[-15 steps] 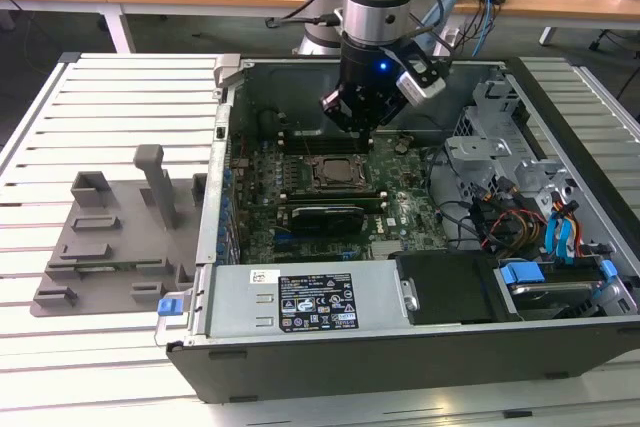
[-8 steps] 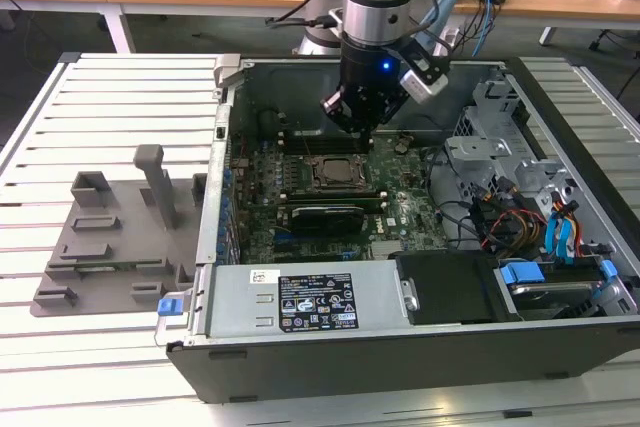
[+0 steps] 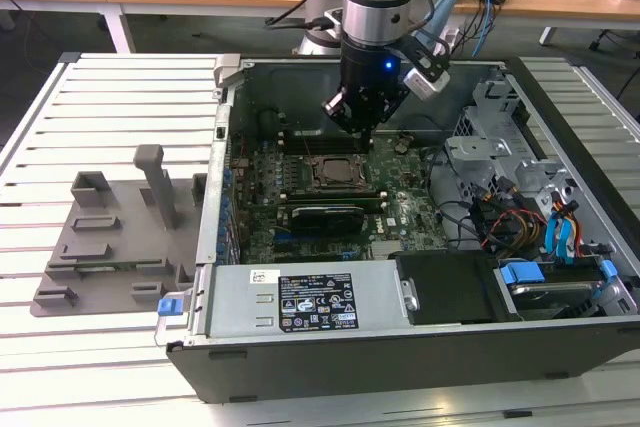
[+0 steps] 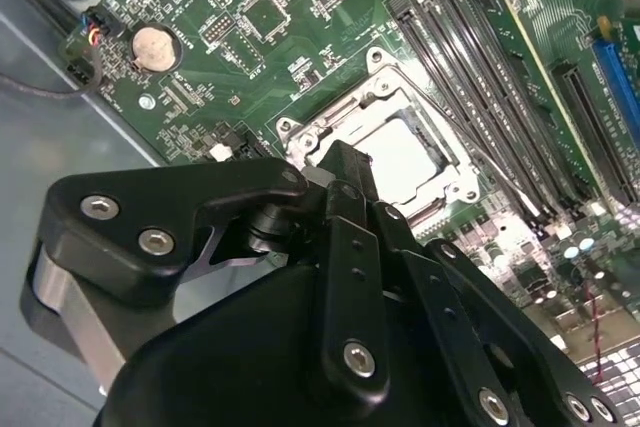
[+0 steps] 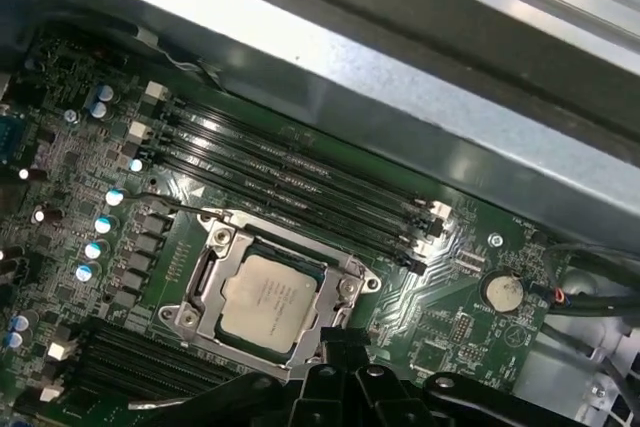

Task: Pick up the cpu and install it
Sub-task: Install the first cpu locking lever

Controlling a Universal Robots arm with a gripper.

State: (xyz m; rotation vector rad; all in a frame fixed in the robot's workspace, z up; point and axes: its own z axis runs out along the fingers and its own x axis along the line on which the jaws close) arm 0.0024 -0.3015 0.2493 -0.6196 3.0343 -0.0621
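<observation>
the cpu [image 5: 265, 297] lies flat inside its socket frame [image 5: 200, 272] on the green board [image 3: 405, 209], silvery top plate up; in the second wrist view the cpu [image 4: 410, 152] shows as a pale square just past the tip of the claw [image 4: 340, 159]; in the exterior view the cpu [image 3: 333, 172] sits in the middle of the open computer case [image 3: 300, 367], and the claw [image 3: 351, 127] hangs above it, apart from it, a little toward the far wall; nothing is seen held in the claw, and whether it is apart or together i cannot tell; in the first wrist view the claw [image 5: 340, 342] is just beside the near edge of the frame; long dark memory slots [image 5: 290, 177] run beside the frame, and a round coin battery [image 5: 502, 292] sits near them; to the exterior view's left of the case a grey tray [image 3: 100, 247] with upright blocks rests on the slatted table [image 3: 90, 87]
</observation>
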